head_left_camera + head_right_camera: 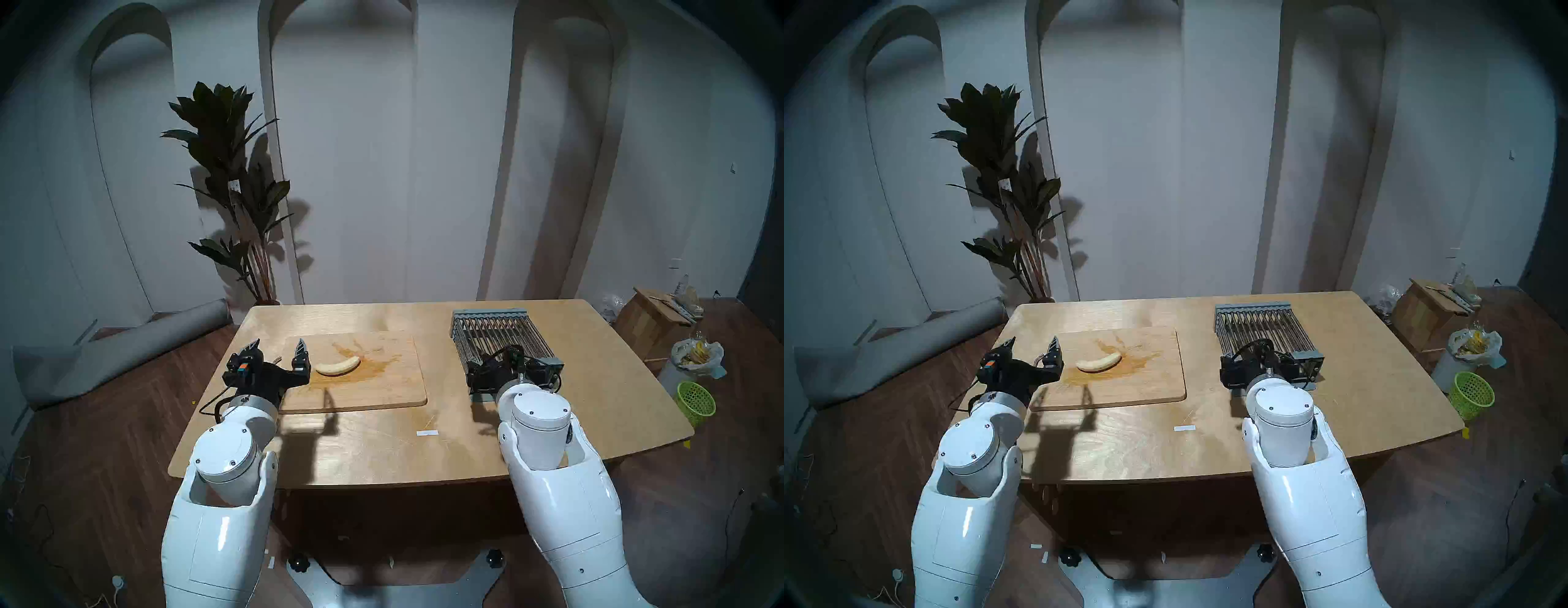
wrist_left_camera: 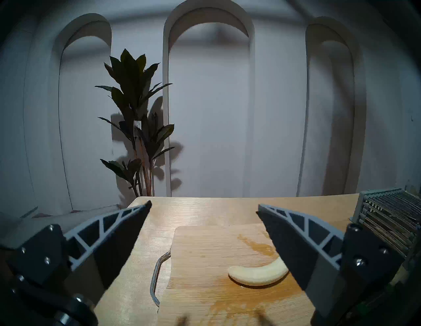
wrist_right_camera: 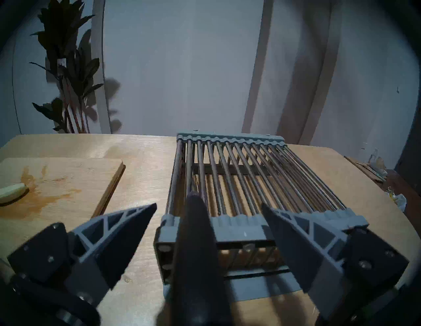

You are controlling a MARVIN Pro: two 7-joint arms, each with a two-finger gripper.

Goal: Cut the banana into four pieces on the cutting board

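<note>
I see the banana (image 1: 338, 365) whole on the cutting board (image 1: 382, 390), at three o'clock of my left gripper (image 1: 278, 344), jaws apart; right gripper (image 3: 208, 208) also spread.

Looking like a staged demo room: arched white wall panels (image 1: 348, 148), potted plant (image 1: 231, 178), wooden table (image 1: 424, 446), floor clutter sitting far right.

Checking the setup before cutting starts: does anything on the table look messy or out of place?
Yes: an orange-brown stain is smeared across the middle of the cutting board, under and around the whole banana. A small white strip lies loose on the tabletop.
</note>
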